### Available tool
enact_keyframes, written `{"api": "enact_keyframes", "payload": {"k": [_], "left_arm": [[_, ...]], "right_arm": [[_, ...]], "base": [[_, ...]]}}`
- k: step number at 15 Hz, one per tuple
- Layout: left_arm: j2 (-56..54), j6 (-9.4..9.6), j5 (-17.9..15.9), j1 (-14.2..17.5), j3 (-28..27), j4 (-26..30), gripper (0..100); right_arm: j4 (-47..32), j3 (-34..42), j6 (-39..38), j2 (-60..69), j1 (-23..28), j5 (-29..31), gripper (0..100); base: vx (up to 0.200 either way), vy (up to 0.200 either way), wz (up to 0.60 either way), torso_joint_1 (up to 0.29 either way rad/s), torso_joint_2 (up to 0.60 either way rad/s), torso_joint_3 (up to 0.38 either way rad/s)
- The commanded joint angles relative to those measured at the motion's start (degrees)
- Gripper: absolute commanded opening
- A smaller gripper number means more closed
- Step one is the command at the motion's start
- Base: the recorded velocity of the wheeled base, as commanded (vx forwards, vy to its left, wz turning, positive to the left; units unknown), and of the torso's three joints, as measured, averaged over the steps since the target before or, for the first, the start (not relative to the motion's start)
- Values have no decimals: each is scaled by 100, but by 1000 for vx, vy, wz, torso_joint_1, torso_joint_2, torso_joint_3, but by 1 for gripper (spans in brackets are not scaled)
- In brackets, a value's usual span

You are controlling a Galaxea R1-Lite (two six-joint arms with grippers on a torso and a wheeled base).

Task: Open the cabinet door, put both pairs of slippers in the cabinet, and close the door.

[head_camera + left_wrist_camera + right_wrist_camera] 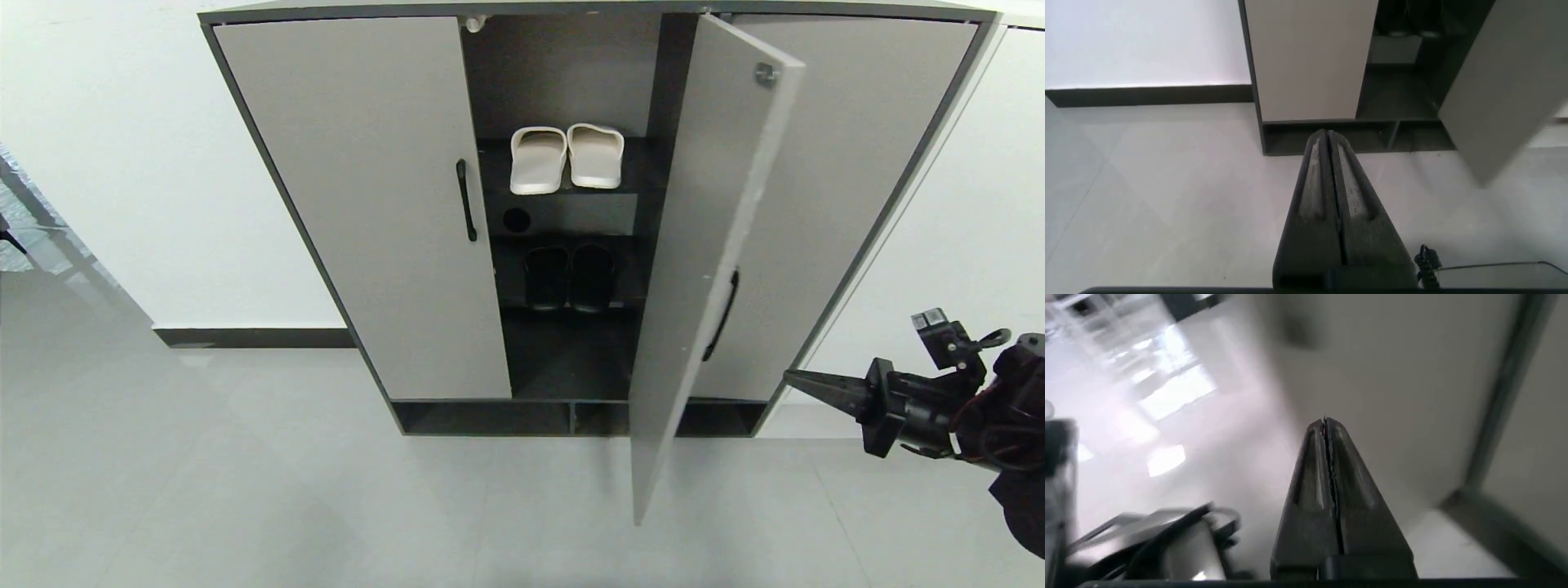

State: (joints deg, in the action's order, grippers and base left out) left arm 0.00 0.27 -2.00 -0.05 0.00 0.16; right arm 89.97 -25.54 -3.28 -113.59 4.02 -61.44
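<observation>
The grey cabinet [351, 204] has its middle door [702, 269] swung half open, with a black handle [722, 315] on its outer face. Inside, a white pair of slippers [566, 157] sits on the upper shelf and a black pair of slippers [569, 278] on the shelf below. My right gripper [790, 376] is shut and empty, low at the right, pointing toward the open door's outer side near the cabinet's corner. In the left wrist view my left gripper [1327, 135] is shut and empty, held above the floor before the cabinet base [1331, 135].
The left door [367, 204] is closed, with its own black handle [466, 200]. Open compartments run along the cabinet's bottom [490, 416]. Grey tiled floor [286, 506] spreads in front. A white wall [98, 163] with dark skirting lies to the left.
</observation>
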Motion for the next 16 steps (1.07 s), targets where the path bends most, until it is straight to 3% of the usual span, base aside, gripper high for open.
{"api": "enact_keyframes", "payload": {"k": [1, 4, 5, 8, 9, 10, 13, 16], "left_arm": [[9, 0, -2, -4, 0, 2, 0], [9, 0, -2, 5, 0, 2, 0], [9, 0, -2, -4, 0, 2, 0], [9, 0, -2, -4, 0, 2, 0], [9, 0, -2, -4, 0, 2, 0], [9, -9, -2, -4, 0, 2, 0], [9, -9, -2, 5, 0, 2, 0], [9, -9, -2, -4, 0, 2, 0]], "right_arm": [[3, -179, 64, -330, -112, 308, 0], [3, -136, 477, -594, -912, 1451, 0], [3, -188, 609, -691, -1457, 2294, 0], [3, -408, 618, -673, -2635, 3903, 0], [3, -522, 609, -673, -2775, 4140, 0], [3, -891, 600, -673, -3162, 4738, 0], [3, -1331, 592, -717, -3663, 5511, 0], [3, -2579, 600, -1236, -3874, 6531, 0]], "base": [[0, 0, 0, 0, 0, 0], [0, 0, 0, 0, 0, 0], [0, 0, 0, 0, 0, 0], [0, 0, 0, 0, 0, 0], [0, 0, 0, 0, 0, 0], [200, 0, 0, 2, -2, 7], [200, 0, 0, 4, 2, 4], [133, 0, 0, -3, 3, 3]]}}
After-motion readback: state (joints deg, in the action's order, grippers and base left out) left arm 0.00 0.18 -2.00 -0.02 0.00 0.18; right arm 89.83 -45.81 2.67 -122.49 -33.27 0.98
